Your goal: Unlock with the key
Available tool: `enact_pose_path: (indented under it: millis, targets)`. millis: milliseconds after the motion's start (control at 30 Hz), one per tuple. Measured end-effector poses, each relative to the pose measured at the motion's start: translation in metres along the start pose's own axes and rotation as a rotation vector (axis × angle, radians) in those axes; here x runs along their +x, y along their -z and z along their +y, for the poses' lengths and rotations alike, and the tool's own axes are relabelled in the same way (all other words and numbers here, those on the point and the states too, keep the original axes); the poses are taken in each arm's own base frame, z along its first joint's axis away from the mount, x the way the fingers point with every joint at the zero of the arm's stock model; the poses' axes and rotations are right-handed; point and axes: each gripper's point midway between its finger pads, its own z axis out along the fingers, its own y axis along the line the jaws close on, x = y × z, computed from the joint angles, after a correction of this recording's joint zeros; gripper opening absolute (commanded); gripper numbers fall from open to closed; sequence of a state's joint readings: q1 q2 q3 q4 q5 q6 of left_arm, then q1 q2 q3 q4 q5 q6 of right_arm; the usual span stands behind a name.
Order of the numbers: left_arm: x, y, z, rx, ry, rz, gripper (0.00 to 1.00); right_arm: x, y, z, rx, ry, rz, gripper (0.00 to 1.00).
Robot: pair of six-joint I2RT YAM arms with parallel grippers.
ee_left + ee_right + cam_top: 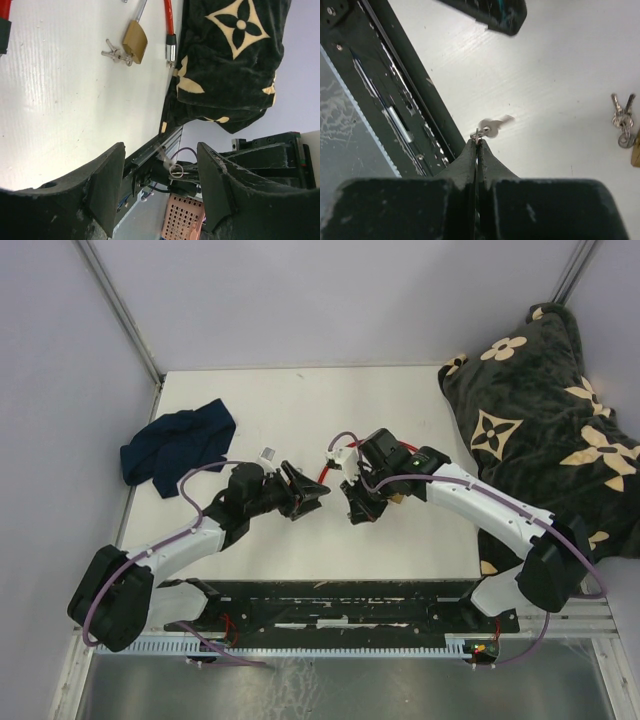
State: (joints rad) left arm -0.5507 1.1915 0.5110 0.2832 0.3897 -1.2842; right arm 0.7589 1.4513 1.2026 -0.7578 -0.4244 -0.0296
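My right gripper (pixel 478 141) is shut on the ring of a small silver key (pixel 492 126), which dangles blurred just past the fingertips above the table. The brass padlock (pixel 135 41) lies on the white table with a red cable (pixel 168 15) and a bunch of spare keys (pixel 116 52) beside it. Those spare keys (pixel 621 120) also lie at the right edge of the right wrist view. My left gripper (pixel 160 150) is open and holds nothing. It faces the right gripper (pixel 352 512) closely, and the held key ring (pixel 176 170) shows between its fingers. From above, the left gripper (pixel 315 502) hovers mid-table.
A dark blue cloth (pixel 178 448) lies at the table's back left. A black blanket with cream flowers (pixel 540 430) is piled along the right side. The black base rail (pixel 340 605) runs along the near edge. A red cable (pixel 322 472) loops behind the grippers.
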Motion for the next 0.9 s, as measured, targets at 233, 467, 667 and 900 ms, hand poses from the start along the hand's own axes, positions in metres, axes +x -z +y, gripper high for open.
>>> enact_pose_path:
  millis: [233,467,667,900]
  targets:
    - [0.003,-0.004,0.011,-0.037,0.025,0.018,0.67,0.014,0.003,-0.007,0.044,-0.003,0.056,0.02]
    - [0.009,-0.008,0.015,-0.048,0.087,0.057,0.72,-0.003,-0.004,-0.006,0.026,0.008,-0.023,0.02]
    - [0.02,-0.013,0.013,-0.043,0.157,0.109,0.73,-0.011,-0.009,-0.008,0.024,0.022,-0.064,0.02]
    - [0.027,-0.018,0.011,-0.034,0.219,0.147,0.73,-0.019,-0.013,-0.008,0.02,0.037,-0.1,0.02]
